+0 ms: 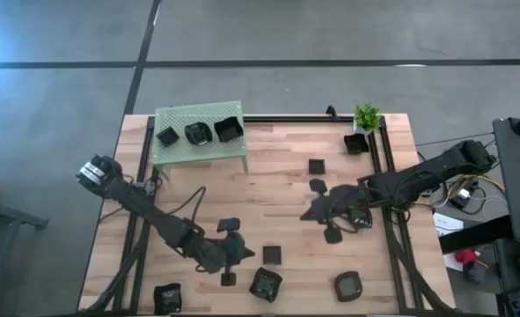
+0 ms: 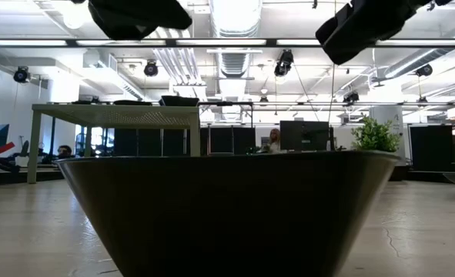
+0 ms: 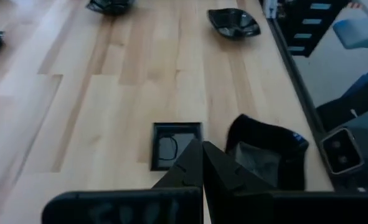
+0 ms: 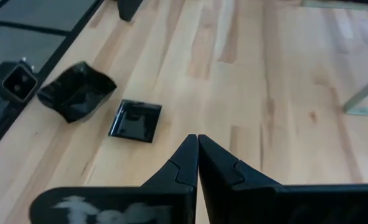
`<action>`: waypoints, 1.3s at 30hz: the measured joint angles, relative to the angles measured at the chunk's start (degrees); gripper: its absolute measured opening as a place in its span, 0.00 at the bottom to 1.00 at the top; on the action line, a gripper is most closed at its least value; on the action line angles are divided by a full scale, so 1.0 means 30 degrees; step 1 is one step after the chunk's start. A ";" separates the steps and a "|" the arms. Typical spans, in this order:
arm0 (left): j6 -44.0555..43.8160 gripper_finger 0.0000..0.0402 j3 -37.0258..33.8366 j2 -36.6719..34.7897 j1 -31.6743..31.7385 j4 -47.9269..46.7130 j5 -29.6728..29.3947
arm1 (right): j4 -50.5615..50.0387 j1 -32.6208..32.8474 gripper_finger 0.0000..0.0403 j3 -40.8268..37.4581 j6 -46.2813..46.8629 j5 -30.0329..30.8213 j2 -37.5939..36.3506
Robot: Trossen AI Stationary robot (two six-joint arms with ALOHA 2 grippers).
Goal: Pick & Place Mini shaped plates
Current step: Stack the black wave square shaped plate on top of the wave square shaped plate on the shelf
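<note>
Several tiny black plates lie scattered on the wooden table. A square plate (image 1: 272,255) and an angular plate (image 1: 265,283) sit near the table's front edge. My left gripper (image 1: 245,254) is shut and empty, slanting down, its tips just short of the square plate (image 3: 171,144), with the angular plate (image 3: 266,157) beside it. My right gripper (image 1: 316,211) is shut and empty above mid-table, pointing toward the same square plate (image 4: 136,120) and angular plate (image 4: 78,91). Three more plates rest on the green perforated platform (image 1: 179,150).
A small potted plant (image 1: 367,115) stands at the far right, with a black plate (image 1: 356,143) and a square plate (image 1: 316,165) near it. More plates (image 1: 348,285) (image 1: 167,297) lie along the front edge. Black rails (image 1: 387,176) run along the table's sides.
</note>
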 joint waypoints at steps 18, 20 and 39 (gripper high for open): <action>-0.1119 0.02 0.1520 0.1263 -0.0455 -0.0968 0.1640 | 0.0697 0.1482 0.02 0.0015 -0.0091 0.0015 0.0667; -0.1377 0.05 0.1520 0.1263 -0.0392 -0.0965 0.1982 | 0.0708 0.1482 0.02 0.0015 -0.0089 0.0015 0.0667; -0.3171 0.20 0.1477 0.3689 -0.0023 -0.0005 0.2750 | 0.0672 0.1482 0.02 0.0015 -0.0087 0.0061 0.0667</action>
